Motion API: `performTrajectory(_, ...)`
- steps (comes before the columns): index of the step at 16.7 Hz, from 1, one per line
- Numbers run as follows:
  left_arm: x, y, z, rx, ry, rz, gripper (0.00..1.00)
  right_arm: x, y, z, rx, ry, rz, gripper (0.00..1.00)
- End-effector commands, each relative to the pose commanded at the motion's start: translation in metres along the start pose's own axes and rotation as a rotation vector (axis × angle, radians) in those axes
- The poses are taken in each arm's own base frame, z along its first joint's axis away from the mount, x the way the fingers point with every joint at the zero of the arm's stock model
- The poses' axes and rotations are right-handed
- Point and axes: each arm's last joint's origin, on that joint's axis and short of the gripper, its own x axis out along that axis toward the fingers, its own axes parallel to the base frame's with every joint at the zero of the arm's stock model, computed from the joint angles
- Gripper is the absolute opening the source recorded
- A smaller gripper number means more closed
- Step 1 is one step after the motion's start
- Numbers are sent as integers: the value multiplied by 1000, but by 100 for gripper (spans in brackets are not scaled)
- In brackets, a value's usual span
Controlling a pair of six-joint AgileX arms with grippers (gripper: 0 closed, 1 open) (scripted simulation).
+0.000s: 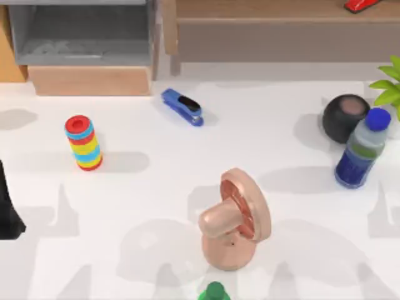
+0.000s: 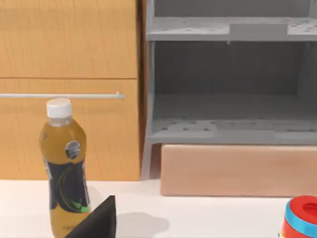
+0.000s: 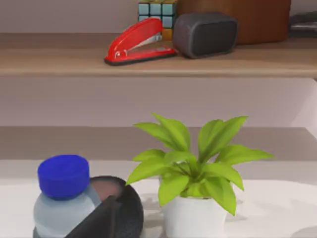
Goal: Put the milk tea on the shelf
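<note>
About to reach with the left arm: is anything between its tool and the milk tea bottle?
Nothing visible: in the left wrist view, the left tool sits right before the milk tea bottle, no object between them.

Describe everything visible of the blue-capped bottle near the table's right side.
The blue-capped bottle is clear plastic with a round blue cap and a dark blue label round its lower body. It stands upright on the white table, at the top view's right, casting a shadow leftward. The black round pot sits close behind it; whether they touch is unclear. In the right wrist view its cap shows beside the potted plant.
</note>
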Motion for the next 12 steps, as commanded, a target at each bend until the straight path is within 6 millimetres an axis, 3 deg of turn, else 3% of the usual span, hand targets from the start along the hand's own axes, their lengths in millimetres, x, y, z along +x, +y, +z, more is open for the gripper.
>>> performTrajectory(6, 0, 0, 0, 0, 0, 0, 100, 4, -2, 3, 2, 18, -1, 100)
performTrajectory(12, 0, 0, 0, 0, 0, 0, 100, 27, -17, 16, 19, 61, -10, 100)
